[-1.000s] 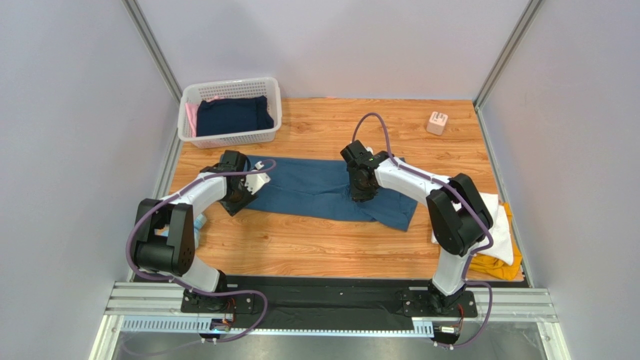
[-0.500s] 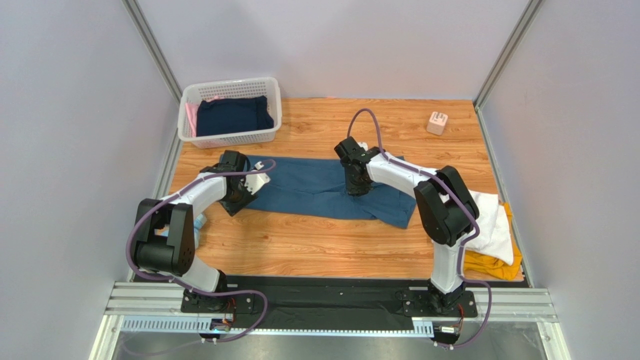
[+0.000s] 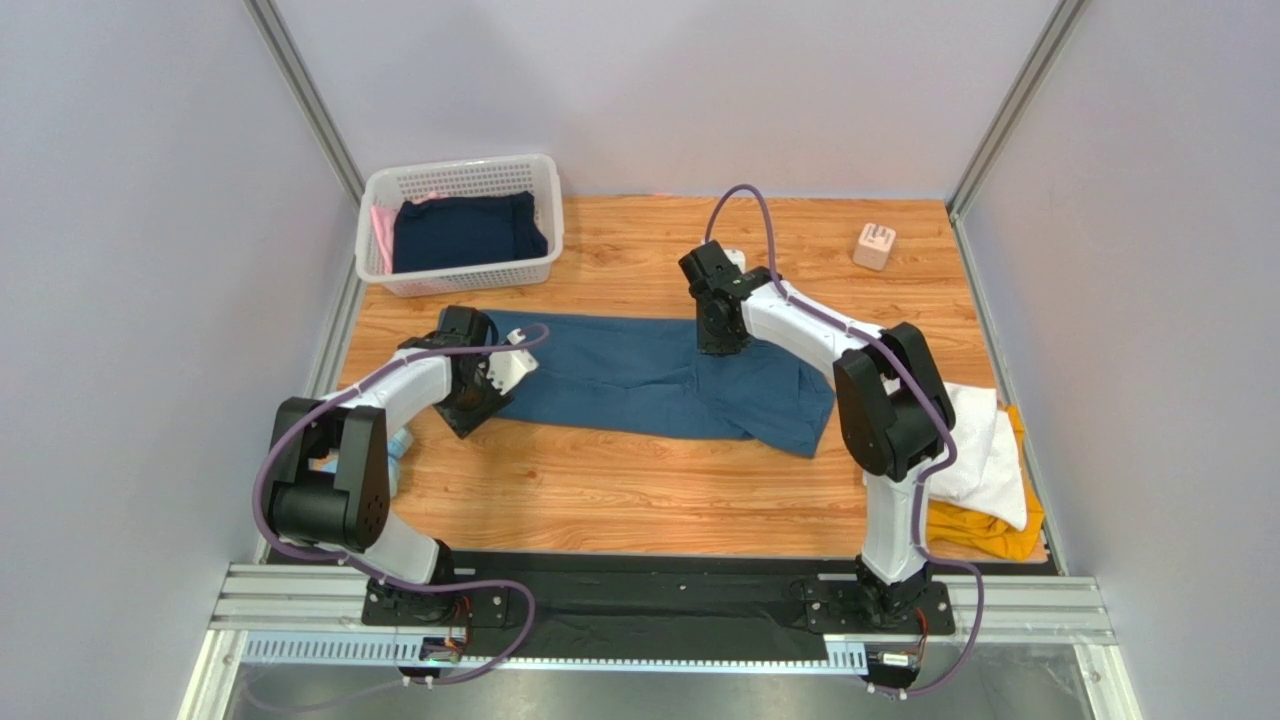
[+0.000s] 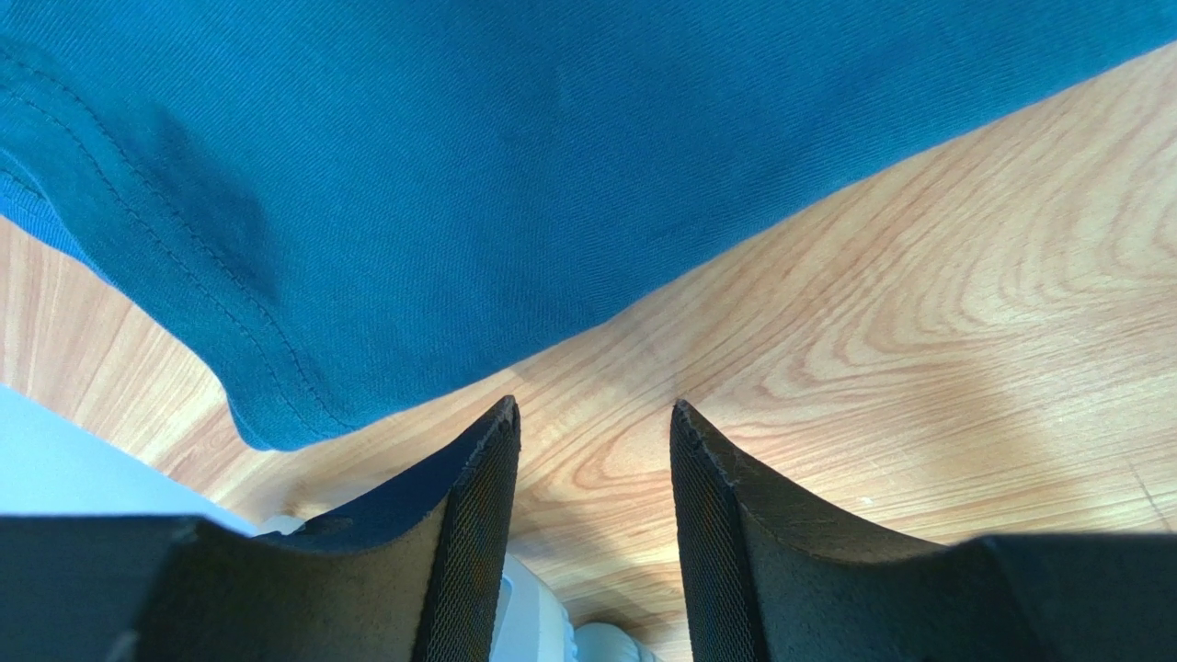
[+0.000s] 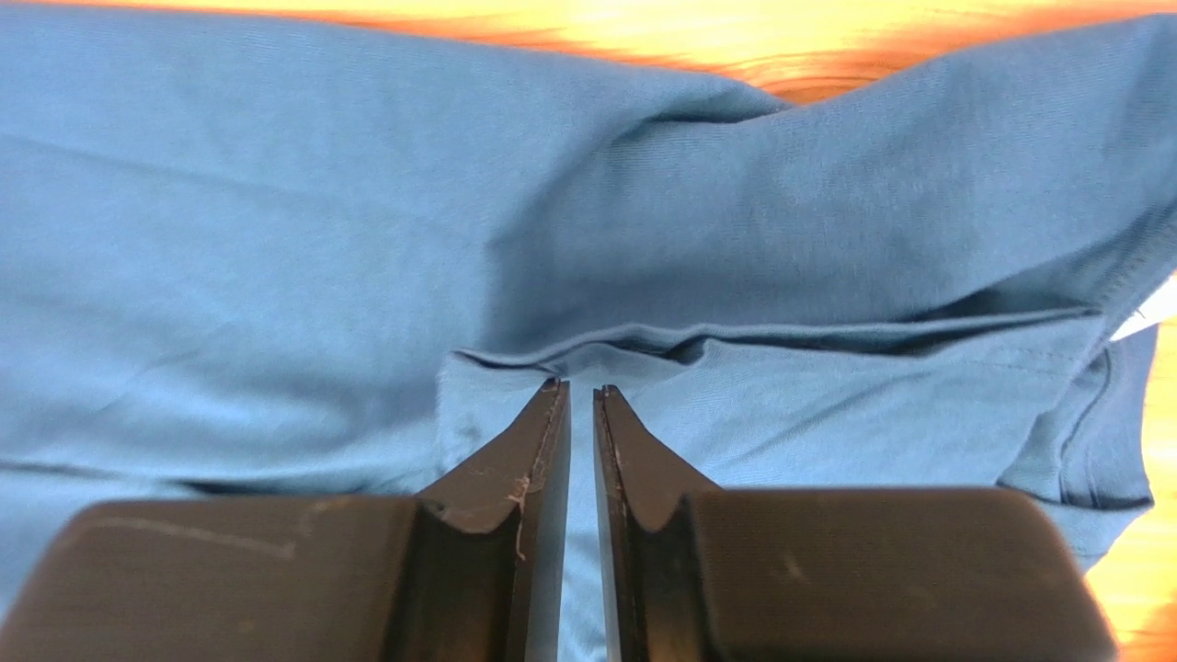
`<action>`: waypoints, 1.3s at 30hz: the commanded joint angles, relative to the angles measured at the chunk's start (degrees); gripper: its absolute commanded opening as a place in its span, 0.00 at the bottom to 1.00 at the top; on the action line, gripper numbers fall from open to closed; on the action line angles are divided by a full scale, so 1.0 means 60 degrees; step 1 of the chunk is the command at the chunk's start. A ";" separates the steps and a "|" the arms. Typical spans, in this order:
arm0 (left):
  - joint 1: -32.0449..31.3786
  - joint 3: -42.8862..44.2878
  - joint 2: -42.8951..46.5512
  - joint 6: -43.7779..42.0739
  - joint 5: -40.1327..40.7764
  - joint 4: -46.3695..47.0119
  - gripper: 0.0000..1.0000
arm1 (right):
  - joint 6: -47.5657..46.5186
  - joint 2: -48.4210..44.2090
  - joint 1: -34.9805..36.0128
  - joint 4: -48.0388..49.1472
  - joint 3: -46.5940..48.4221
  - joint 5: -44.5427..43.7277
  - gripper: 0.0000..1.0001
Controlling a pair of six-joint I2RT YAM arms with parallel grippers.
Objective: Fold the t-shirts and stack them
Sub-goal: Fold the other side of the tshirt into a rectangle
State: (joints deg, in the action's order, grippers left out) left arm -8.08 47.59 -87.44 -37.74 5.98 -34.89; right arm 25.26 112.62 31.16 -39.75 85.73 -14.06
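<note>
Wood table [image 3: 631,495], grey walls around. Teal t-shirt [image 3: 631,383] lies across mid-frame as a long flat strip. Its long axis runs left to right, dipping a bit toward the lower right.

My left gripper [image 3: 508,368] sits low at the strip's left end. Its fingers are spread partway with only bare wood between them and nothing held. In the wrist view the shirt's edge is just ahead of the tips, toward the top of that frame, apart from them.

My right gripper [image 3: 718,333] is down on the shirt's upper edge, right of centre. Its fingers are nearly pressed together with only a thin slit left, and the tips sit at a folded edge of cloth. Can't tell if any fabric is actually pinched.

White t-shirt [image 3: 984,435] lies folded on the mustard t-shirt [image 3: 984,528] at the right edge, well apart from the left arm.

My read: still on the folding step. The next fold turns on that left-right axis. Left arm is nearer the left end; right arm is nearer the right end and the stack.
</note>
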 commanded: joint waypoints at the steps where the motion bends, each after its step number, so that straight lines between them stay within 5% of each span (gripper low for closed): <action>1: 0.0130 0.0007 0.0174 -0.0214 -0.0191 0.0015 0.51 | -0.0093 0.0463 -0.0183 0.0135 0.0432 -0.0087 0.16; 7: 0.0130 0.0226 0.0174 -0.0112 -0.0249 -0.0131 0.51 | -0.0094 0.1138 -0.0767 -0.0434 0.1778 -0.0204 0.20; 10: 0.0145 0.0489 0.0436 -0.0039 -0.0234 -0.0336 0.51 | 0.0126 0.0466 -0.0959 -0.0992 0.2424 -0.0175 0.44; 15: 0.0145 0.1484 0.1125 0.0369 -0.0613 -0.0760 0.51 | 0.0842 -0.1872 -0.0974 -0.1389 0.0910 0.0439 0.57; 24: 0.0130 0.3230 0.0440 0.1133 -0.1744 -0.0630 0.52 | 0.2015 -0.3448 -0.0989 -0.0540 -0.3403 0.1802 0.54; 39: 0.0189 0.3757 -0.3107 0.0928 -0.1040 0.0396 0.50 | 0.1929 -0.1382 -0.1486 -0.0802 -0.3038 0.0777 0.41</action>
State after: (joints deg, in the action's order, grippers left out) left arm -7.46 67.68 -104.73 -32.03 -0.82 -34.92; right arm 36.27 102.74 24.12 -44.66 66.08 -6.42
